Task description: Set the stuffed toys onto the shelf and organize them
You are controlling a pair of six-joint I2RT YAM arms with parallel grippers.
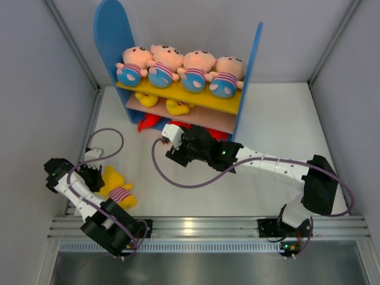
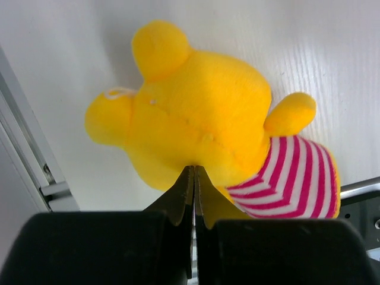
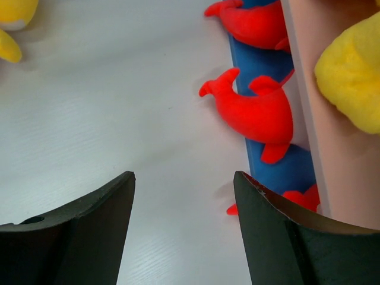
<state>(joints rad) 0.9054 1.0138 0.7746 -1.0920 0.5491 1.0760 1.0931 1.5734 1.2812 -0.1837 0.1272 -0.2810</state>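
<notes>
A yellow stuffed toy (image 1: 116, 189) in a pink-and-white striped shirt lies on the white table at the near left. My left gripper (image 1: 94, 177) is shut at the toy's head edge (image 2: 202, 113), its tips (image 2: 194, 168) above the plush. The shelf (image 1: 249, 71) stands at the back. Several baby dolls (image 1: 163, 59) sit in a row on its yellow upper board. Two yellow toys (image 1: 177, 107) rest on the lower board. Red sharks (image 3: 255, 113) lie on the blue bottom board under it. My right gripper (image 1: 170, 148) hovers open in front of the shelf, its jaws (image 3: 184, 178) holding nothing.
Grey walls (image 1: 41, 71) close in the table on the left, back and right. An aluminium rail (image 1: 196, 225) runs along the near edge by the arm bases. Purple cables (image 1: 178, 178) loop over the table beside both arms.
</notes>
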